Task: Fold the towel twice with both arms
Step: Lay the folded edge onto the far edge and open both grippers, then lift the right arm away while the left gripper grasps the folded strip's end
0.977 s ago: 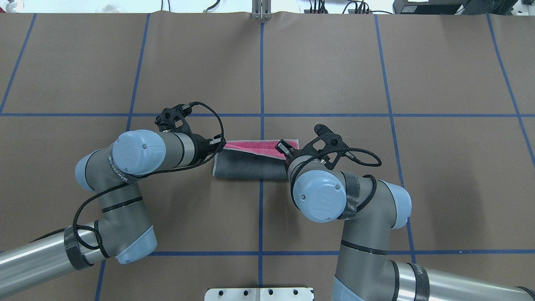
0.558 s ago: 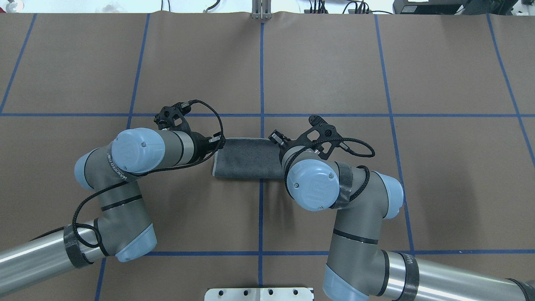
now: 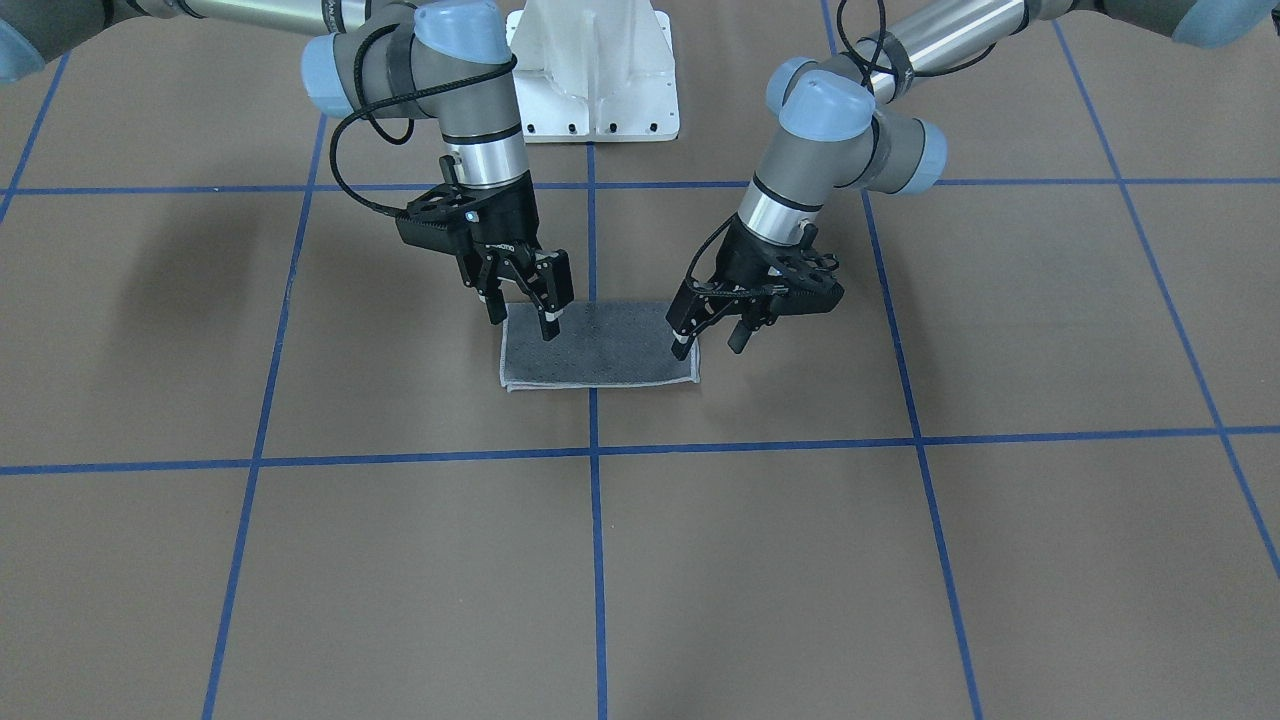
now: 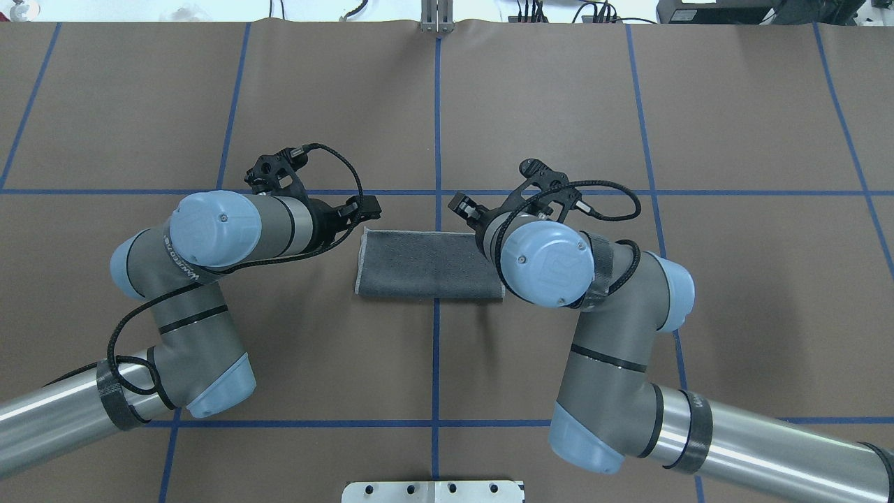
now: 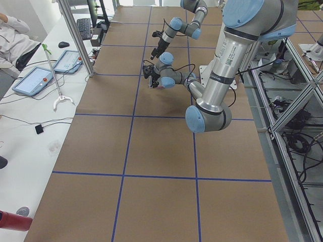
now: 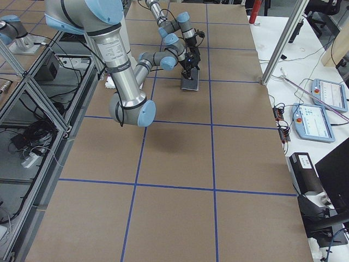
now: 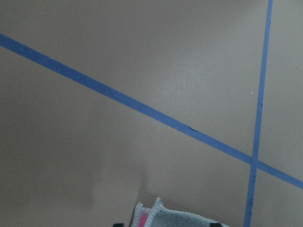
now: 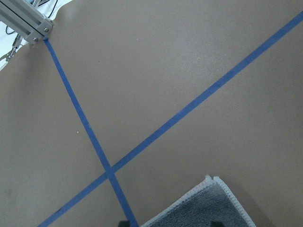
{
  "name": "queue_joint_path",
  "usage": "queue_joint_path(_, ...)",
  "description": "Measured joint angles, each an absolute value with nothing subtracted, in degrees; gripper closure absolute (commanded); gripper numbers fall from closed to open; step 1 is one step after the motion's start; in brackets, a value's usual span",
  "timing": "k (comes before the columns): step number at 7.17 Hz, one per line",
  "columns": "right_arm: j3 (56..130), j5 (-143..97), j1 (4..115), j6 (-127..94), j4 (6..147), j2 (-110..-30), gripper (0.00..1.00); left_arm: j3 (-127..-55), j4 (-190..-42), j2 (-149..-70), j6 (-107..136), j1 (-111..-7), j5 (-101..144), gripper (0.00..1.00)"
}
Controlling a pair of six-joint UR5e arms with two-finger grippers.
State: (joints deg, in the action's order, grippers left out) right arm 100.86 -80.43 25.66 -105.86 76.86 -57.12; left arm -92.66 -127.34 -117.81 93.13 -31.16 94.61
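The towel (image 4: 427,265) lies flat on the brown table, folded into a rectangle with the dark grey face up and a light grey border; it also shows in the front view (image 3: 598,348). My left gripper (image 3: 708,345) is open and empty, just above the towel's left end, and shows in the overhead view (image 4: 364,207). My right gripper (image 3: 522,325) is open and empty over the towel's right end, also seen overhead (image 4: 461,205). The left wrist view shows a towel corner (image 7: 163,218) with a sliver of pink. The right wrist view shows a grey corner (image 8: 203,210).
Blue tape lines (image 4: 437,140) grid the brown table. The white pedestal base (image 3: 595,80) stands behind the towel on the robot's side. An aluminium post (image 4: 436,17) stands at the far edge. Operator tablets (image 6: 319,112) lie on a side bench.
The pink strip at the towel's far edge got covered as both grippers brought the grey layer over it. Both grippers then let go and drew back off the towel, slightly outward.
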Motion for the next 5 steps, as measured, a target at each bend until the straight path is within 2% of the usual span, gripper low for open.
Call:
queue_joint_path(3,103.9,-89.8,33.4,-89.2,77.0,-59.3,0.0,-97.7,-128.1,-115.6,88.8,-33.3,98.0,0.0)
queue_joint_path(5,104.4,-84.1,33.3,-86.5,75.9,-60.1,0.0,-99.4,-128.8,-114.7,88.4,-33.3,94.5,0.0)
